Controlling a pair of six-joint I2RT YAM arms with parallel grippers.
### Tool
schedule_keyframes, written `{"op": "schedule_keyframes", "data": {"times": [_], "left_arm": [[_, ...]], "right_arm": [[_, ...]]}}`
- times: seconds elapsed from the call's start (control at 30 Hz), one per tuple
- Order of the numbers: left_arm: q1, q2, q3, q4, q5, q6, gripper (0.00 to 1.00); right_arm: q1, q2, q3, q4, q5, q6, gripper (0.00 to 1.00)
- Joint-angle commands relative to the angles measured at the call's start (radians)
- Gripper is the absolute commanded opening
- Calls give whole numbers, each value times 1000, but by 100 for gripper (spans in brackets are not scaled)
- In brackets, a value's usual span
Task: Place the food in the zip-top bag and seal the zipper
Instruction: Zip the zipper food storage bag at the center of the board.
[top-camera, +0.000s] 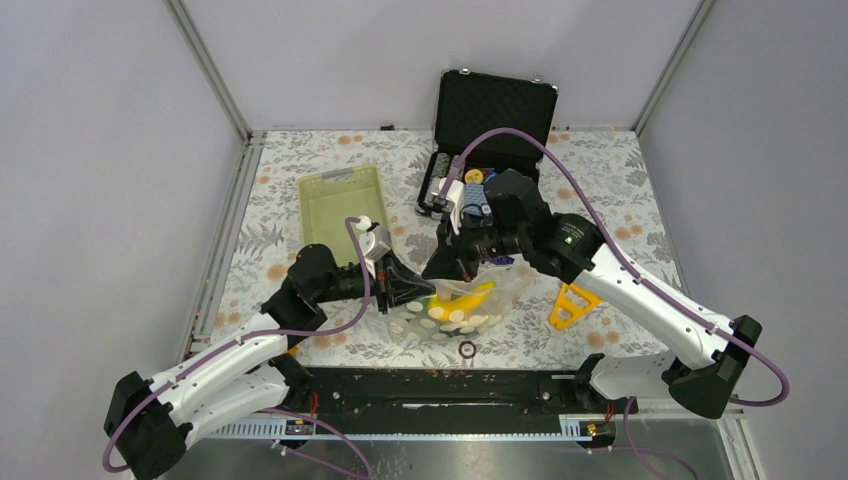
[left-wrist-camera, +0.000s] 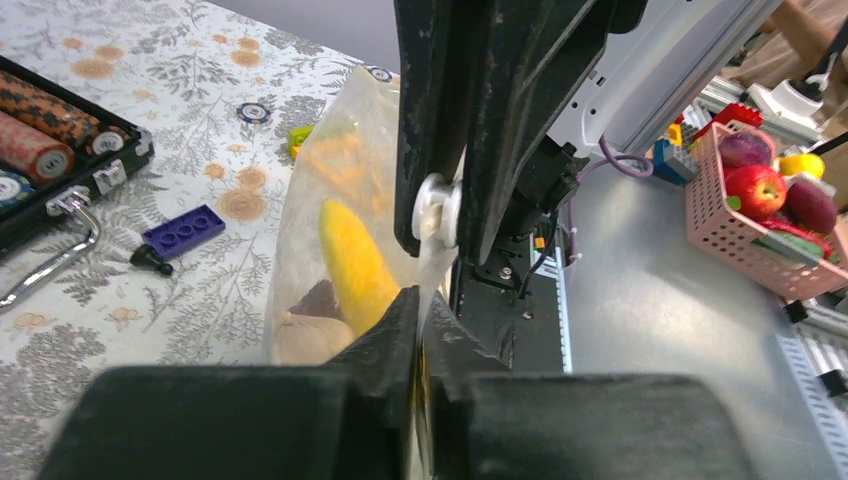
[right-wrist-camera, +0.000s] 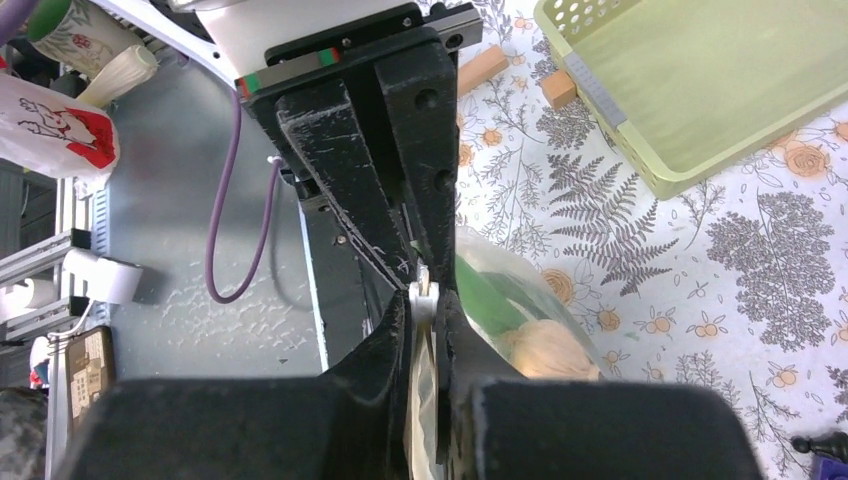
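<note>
The zip-top bag is lying at about 6 o'clock on the floral tabletop, just ahead of the arm bases, and the food is already sitting inside it: a yellow banana and a pale garlic-like bulb are showing through the plastic, with something green behind them in the right wrist view. The bag's mouth edge is being held up so that the pale zipper is running between the two arms. The left tool is pressing its fingers together on that edge, seemingly to anchor it. The right tool is facing it nose to nose and is also squeezing the thin strip, with almost no gap between its fingers. This reads as the sealing step, with one side bracing the bag while the other is pinching the track closed. How much of the zipper is already mated is not visible. The green basket is resting at 10 o'clock from the bag, the black case at 12 to 1 o'clock, and a yellow triangular piece at 3 o'clock, all apart from it.
</note>
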Motion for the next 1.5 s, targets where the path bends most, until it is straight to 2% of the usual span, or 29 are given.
{"op": "schedule_keyframes", "data": {"times": [0.0,0.03,0.1,0.17,0.27,0.33,0.37,0.47,0.57,0.77,0.9,1.17,1.33,1.47], "left_arm": [[5,-1,34,38,10,-6,20],[4,2,42,29,12,-3,36],[4,11,63,15,19,3,49],[4,18,80,18,33,5,52],[5,35,97,29,51,6,52],[5,47,109,31,61,7,48],[5,54,114,33,73,7,41],[5,72,128,41,102,7,1],[5,77,120,69,110,-10,0],[4,-6,24,184,28,-68,0],[5,-57,-17,171,-53,-71,0],[5,-73,-22,133,-95,-61,0],[5,-118,-33,103,-157,-40,0],[5,-146,-32,31,-306,-37,0]], "right_arm": [[-5,-5,25,38,-72,-1,1],[-4,-6,26,35,-85,-2,0],[-4,-2,35,20,-101,-8,0],[-4,1,44,1,-108,-12,0],[-4,5,49,-15,-116,-13,0],[-4,7,49,-21,-124,-12,0],[-4,9,49,-24,-126,-33,0],[-4,11,52,-30,-119,-41,0],[-4,16,56,-41,-95,-50,0],[-5,-12,26,-104,57,-104,0],[-6,-35,-7,-103,47,-124,2],[-6,-28,-20,-76,-31,-105,3],[-7,-43,-45,-114,28,-124,2],[-17,-81,-74,-162,87,-141,3]]}}
